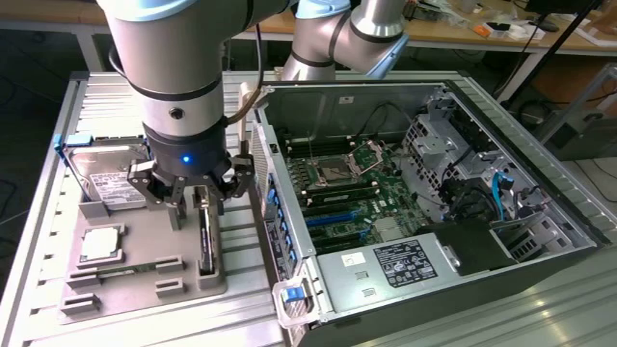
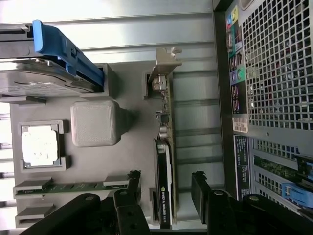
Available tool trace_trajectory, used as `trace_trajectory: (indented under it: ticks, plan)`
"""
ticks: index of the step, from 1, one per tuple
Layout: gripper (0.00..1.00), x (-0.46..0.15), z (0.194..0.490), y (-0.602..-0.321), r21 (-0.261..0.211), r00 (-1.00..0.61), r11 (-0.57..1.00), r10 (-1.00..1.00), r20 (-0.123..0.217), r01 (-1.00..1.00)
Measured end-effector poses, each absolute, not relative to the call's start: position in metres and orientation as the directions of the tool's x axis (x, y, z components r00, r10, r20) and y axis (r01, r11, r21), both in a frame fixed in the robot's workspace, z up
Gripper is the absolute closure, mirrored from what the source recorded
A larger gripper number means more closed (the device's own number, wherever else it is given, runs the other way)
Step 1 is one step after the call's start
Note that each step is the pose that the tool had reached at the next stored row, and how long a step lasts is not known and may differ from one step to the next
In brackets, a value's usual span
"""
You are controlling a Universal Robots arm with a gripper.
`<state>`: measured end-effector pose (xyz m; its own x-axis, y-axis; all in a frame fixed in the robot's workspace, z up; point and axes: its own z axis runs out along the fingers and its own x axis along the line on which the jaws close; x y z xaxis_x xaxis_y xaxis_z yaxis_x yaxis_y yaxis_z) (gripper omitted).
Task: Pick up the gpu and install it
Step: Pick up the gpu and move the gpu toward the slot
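Grey plastic fixture tray (image 1: pixel 144 285) is holding the gpu (image 1: pixel 204 242) upright on its long edge in a slot, with its silver bracket (image 2: pixel 166 58) at one end. The gripper (image 1: pixel 198 206) is hovering directly over the card, jaws spread wide, one on each side, with a gap to either face. The hard drive (image 1: pixel 104 186) and CPU chip (image 1: pixel 100 243) are sitting in neighbouring pockets, and the open computer case (image 1: pixel 434 188) is lying just beside the tray.

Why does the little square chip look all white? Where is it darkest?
Wrist view: glare turns the square chip and a strip of the table almost white. Exterior view: the computer case is darkest near its black cover, and a blue light glows on the arm.
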<state>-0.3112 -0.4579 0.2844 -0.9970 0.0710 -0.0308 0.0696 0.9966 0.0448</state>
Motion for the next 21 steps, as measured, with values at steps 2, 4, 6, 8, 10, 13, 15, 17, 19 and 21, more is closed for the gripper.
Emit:
trace_trajectory:
  ticks: [2, 4, 6, 8, 10, 13, 15, 17, 19, 21]
  plan:
    - [0.46, -0.311, 0.282, -0.458, 0.045, -0.997, 0.997, 0.071, -0.031, 0.070]
    - [0.46, -0.311, 0.281, -0.458, 0.045, -0.997, 0.997, 0.071, -0.031, 0.070]
    - [0.46, -0.311, 0.281, -0.458, 0.045, -0.997, 0.997, 0.071, -0.031, 0.070]
    - [0.46, -0.311, 0.281, -0.458, 0.045, -0.997, 0.997, 0.071, -0.031, 0.070]
    - [0.46, -0.311, 0.280, -0.458, 0.045, -0.997, 0.997, 0.071, -0.031, 0.070]
    - [0.46, -0.311, 0.277, -0.458, 0.045, -0.997, 0.997, 0.071, -0.031, 0.070]
    - [0.46, -0.311, 0.275, -0.458, 0.045, -0.997, 0.997, 0.071, -0.031, 0.070]
    - [0.46, -0.311, 0.272, -0.458, 0.045, -0.997, 0.997, 0.071, -0.031, 0.070]
    - [0.46, -0.311, 0.270, -0.458, 0.045, -0.997, 0.997, 0.071, -0.031, 0.070]
    - [0.46, -0.311, 0.268, -0.458, 0.045, -0.997, 0.997, 0.071, -0.031, 0.070]
